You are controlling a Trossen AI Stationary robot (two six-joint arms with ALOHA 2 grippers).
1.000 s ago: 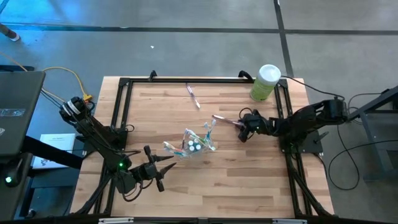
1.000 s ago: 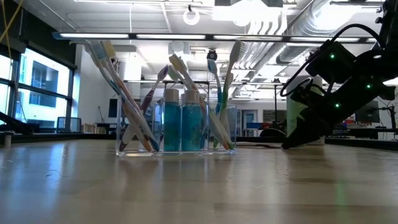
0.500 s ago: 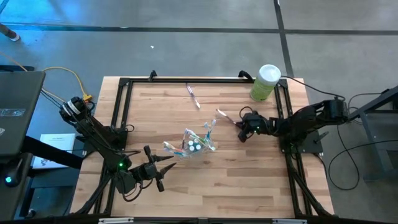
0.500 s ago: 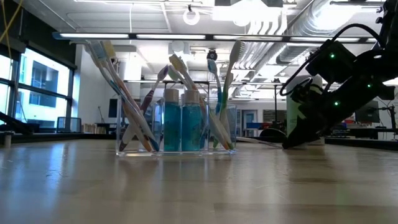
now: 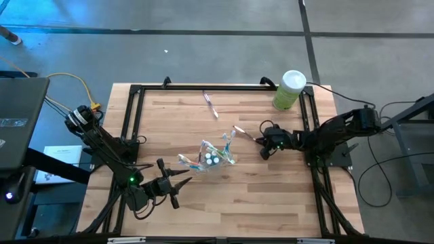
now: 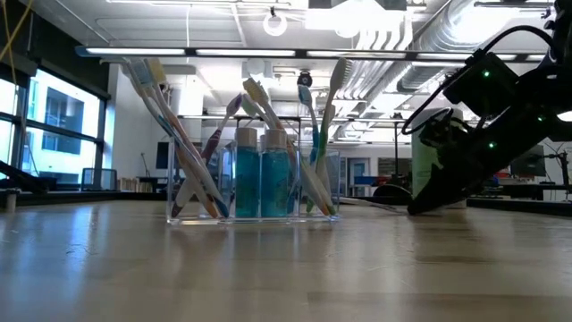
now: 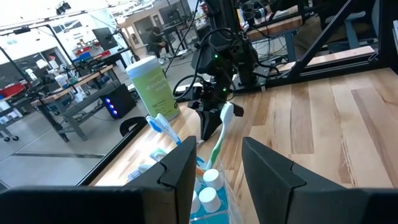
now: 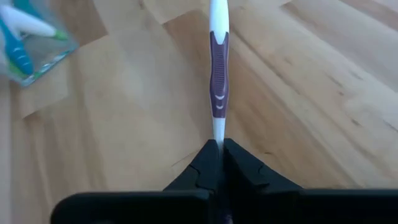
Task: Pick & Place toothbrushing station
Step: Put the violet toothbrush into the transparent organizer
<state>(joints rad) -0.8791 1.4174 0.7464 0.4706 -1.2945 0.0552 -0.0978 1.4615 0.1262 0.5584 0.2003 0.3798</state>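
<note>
A clear cup (image 5: 215,158) stands mid-table, holding several upright toothbrushes (image 6: 188,170) and small bottles of teal liquid. A white-and-purple toothbrush (image 5: 245,133) lies right of the cup, and my right gripper (image 5: 264,144) is shut on its end. Another toothbrush (image 5: 211,105) lies flat near the far edge. My left gripper (image 5: 184,177) hovers open and level just left of the cup, its fingers (image 7: 186,168) apart with nothing between them. My right gripper pinches the white end of the toothbrush's handle (image 8: 216,138) between its two fingertips. It comes slanting down from the table's right, and the fingers lie along the brush. The brush points away toward the cup, low over the wood. Whether its far end touches the table I cannot tell.
A light-green canister with a white lid (image 5: 289,89) stands at the far right corner, behind my right arm. A black frame (image 5: 203,87) runs around the tabletop. Bare wood (image 5: 230,203) lies between the cup and the near edge.
My right gripper has shut on the end of the white-and-purple toothbrush's handle and has turned a little. The brush's free end swung slightly while the arm stayed almost in place. The cup has not moved.
</note>
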